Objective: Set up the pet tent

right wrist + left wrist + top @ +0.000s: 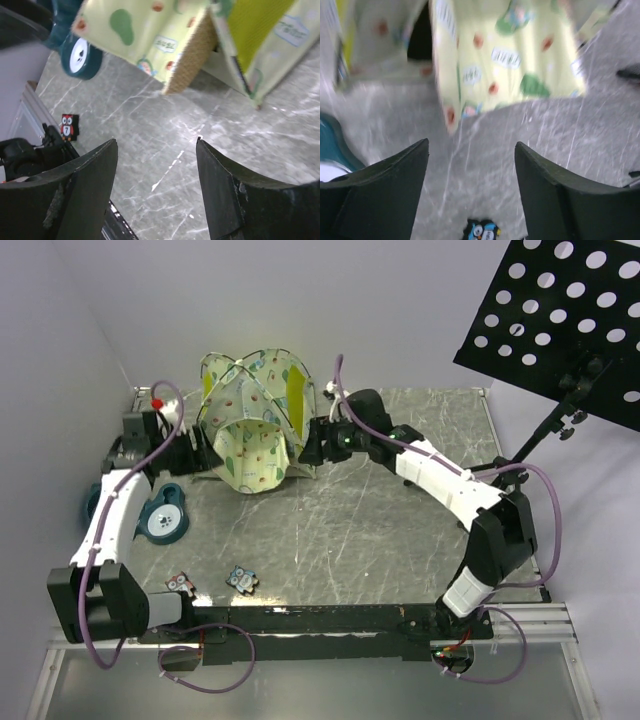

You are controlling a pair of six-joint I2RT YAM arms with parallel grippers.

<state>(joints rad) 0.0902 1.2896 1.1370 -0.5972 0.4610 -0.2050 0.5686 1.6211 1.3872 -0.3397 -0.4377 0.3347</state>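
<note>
The pet tent (255, 420) stands at the back of the table: pale cream-green fabric with avocado print, lime-yellow panels and thin poles arching over it. A printed panel with a tan woven underside (192, 55) hangs out of its front. My left gripper (195, 455) is just left of the tent, open, with only bare table between its fingers (471, 145). My right gripper (312, 445) is just right of the tent, also open and empty (157, 142). The tent fills the top of both wrist views (505, 55) (150, 30), apart from the fingers.
A teal round object (160, 515) lies at the left by my left arm. Two small owl-print blocks (180, 585) (241, 578) sit near the front edge. A black perforated panel on a stand (560, 310) rises at the back right. White walls close the back and left.
</note>
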